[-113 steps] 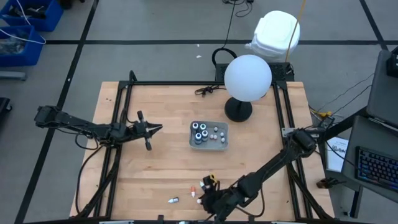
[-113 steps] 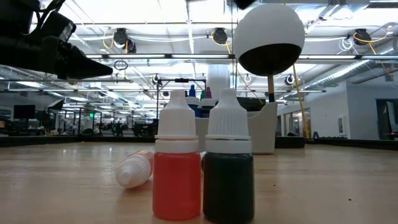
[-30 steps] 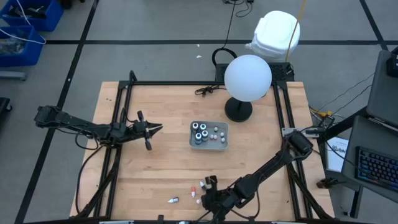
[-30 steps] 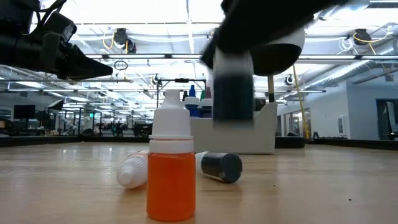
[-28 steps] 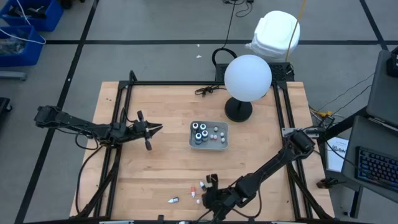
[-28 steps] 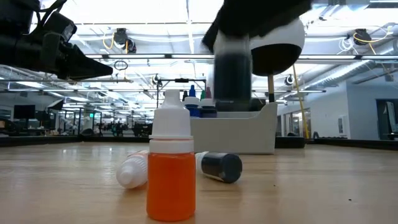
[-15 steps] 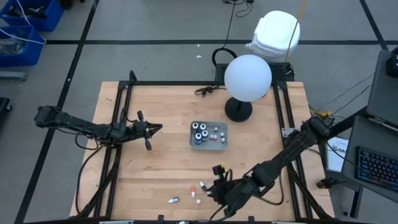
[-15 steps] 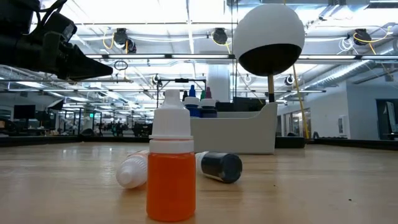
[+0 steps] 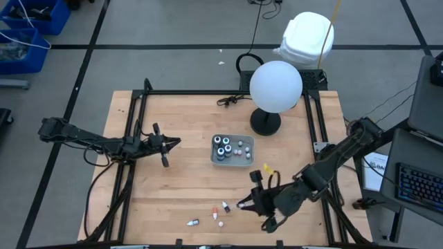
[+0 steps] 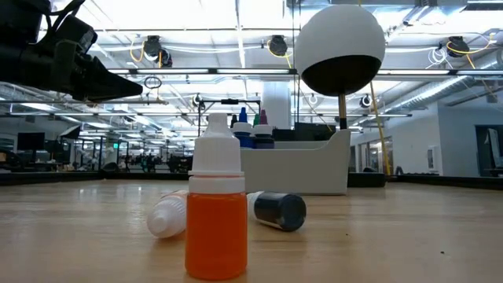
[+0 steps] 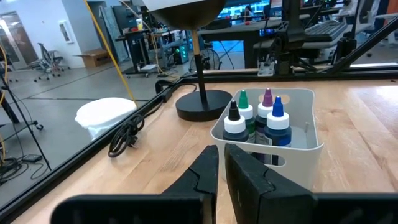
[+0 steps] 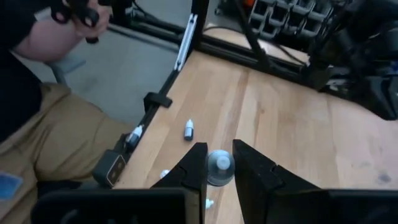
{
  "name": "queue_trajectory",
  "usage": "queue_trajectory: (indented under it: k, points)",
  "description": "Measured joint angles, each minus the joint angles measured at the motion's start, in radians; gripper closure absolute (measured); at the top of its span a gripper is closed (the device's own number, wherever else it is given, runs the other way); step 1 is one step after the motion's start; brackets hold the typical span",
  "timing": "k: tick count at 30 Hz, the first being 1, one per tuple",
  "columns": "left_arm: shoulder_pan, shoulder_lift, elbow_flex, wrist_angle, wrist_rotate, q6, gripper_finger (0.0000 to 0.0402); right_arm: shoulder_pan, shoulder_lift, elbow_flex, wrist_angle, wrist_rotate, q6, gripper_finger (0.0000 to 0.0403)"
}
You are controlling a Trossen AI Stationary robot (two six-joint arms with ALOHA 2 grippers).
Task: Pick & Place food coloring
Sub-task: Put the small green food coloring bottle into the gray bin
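My right gripper (image 9: pixel 241 205) is near the table's near edge, shut on a small dropper bottle (image 12: pixel 219 167) and held above the wood. My left gripper (image 9: pixel 176 143) waits shut, left of the pale tray (image 9: pixel 233 160) that holds dark jars and small bottles (image 11: pixel 256 118). Loose food coloring stays near the near edge. An orange bottle (image 10: pixel 215 212) stands upright on its base. A pale-capped bottle (image 10: pixel 168 215) and a dark one (image 10: pixel 277 210) lie on their sides. Another small bottle (image 9: pixel 193 223) lies further left. My right gripper pinches the small bottle between its two fingers (image 12: pixel 193 167). Only the bottle's round pale end (image 12: pixel 219 163) shows between them. The bottle is lifted clear of the table.
A black-based lamp with a white globe (image 9: pixel 275 85) stands behind the tray, and a black cable (image 9: pixel 226 101) lies by the far edge. A seated person (image 12: pixel 37 124) is at the table's near edge. Black frame rails (image 9: pixel 129 138) run along both sides.
My right gripper has lifted the dark bottle from beside the orange one, up and out of the low view. It has carried the bottle toward the table's right and a little toward the tray, turning about as it went. The orange bottle and the lying bottles have stayed put.
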Motion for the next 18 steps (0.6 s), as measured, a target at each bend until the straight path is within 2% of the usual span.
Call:
queue_trajectory:
  k: [8, 18]
  points:
    - [0.0, 0.0, 0.0, 0.0, 0.0, 0.0, 0.0364, 0.0, -0.266, -0.296, 0.086, 0.155, 0.11, 0.0356]
    - [0.0, 0.0, 0.0, 0.0, -0.002, 0.001, 0.0364, -0.004, -0.661, -0.766, 0.404, 0.213, 0.123, 0.0356]
